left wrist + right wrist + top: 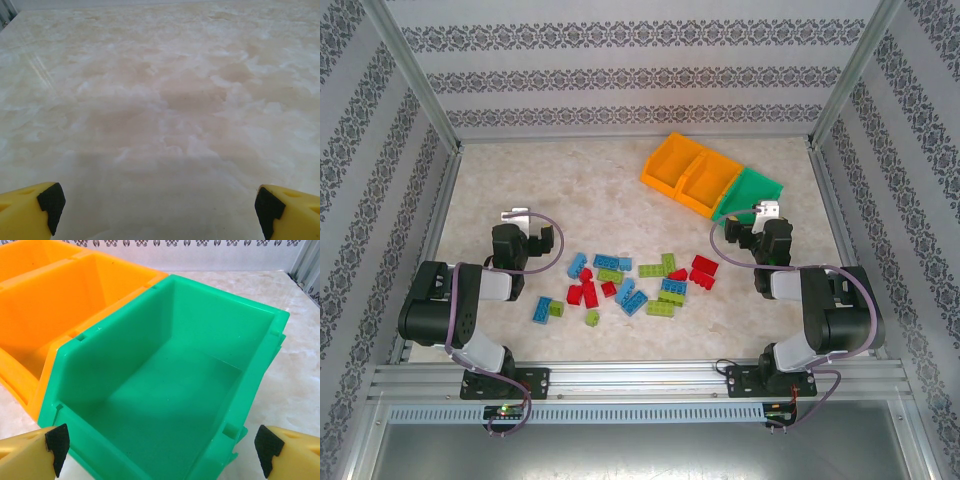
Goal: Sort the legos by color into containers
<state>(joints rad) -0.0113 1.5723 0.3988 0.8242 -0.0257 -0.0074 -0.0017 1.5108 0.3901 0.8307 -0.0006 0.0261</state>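
The legos lie scattered on the table between the arms: blue bricks, lime green bricks and red bricks. The containers stand in a slanted row at the back right: two orange bins and a green bin. My left gripper is open over bare tabletop to the left of the bricks, its yellow fingertips wide apart with nothing between them. My right gripper is open just in front of the green bin, whose inside is empty. The neighbouring orange bin also looks empty.
Patterned walls and metal frame posts close in the table on three sides. Bare marbled tabletop stretches ahead of the left gripper. A metal rail runs along the near edge by the arm bases.
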